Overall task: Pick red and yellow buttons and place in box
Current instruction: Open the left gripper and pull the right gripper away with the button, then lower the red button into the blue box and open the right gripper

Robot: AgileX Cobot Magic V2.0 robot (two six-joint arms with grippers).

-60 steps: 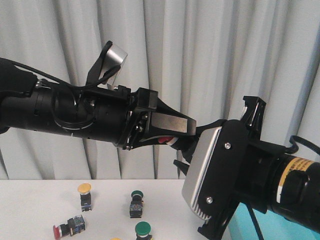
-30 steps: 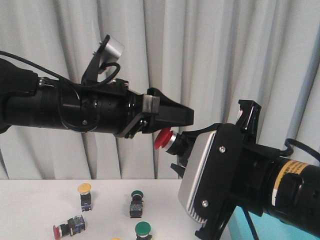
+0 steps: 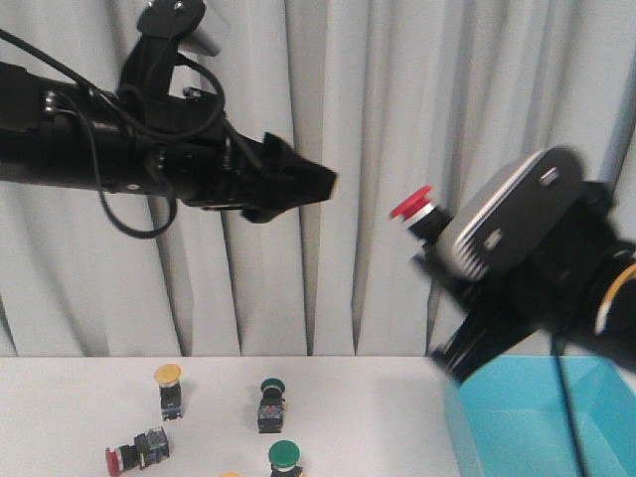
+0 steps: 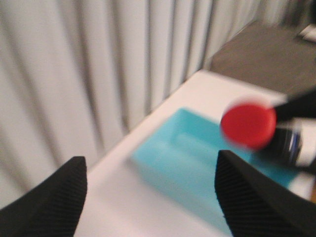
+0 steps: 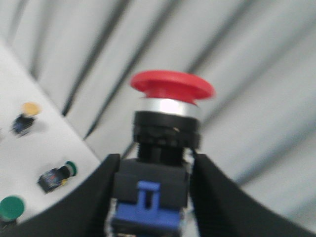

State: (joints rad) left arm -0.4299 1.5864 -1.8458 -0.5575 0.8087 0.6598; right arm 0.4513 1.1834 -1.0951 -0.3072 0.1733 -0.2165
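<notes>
Even, soft light fills all three views, bright on the pleated curtain [image 3: 378,149], whose folds make only gentle grey stripes. From the front my right arm [image 3: 527,268] smears with motion blur while my left arm [image 3: 129,149] stays fairly crisp. My left wrist view is soft throughout, the red button [image 4: 248,125] a fuzzy disc. On the bench [image 3: 89,417] shadows are faint.

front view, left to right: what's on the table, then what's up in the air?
On the table: red button lying on its side → yellow button → green button → box.

In the air: left claw, empty → red button held in the right claw.
</notes>
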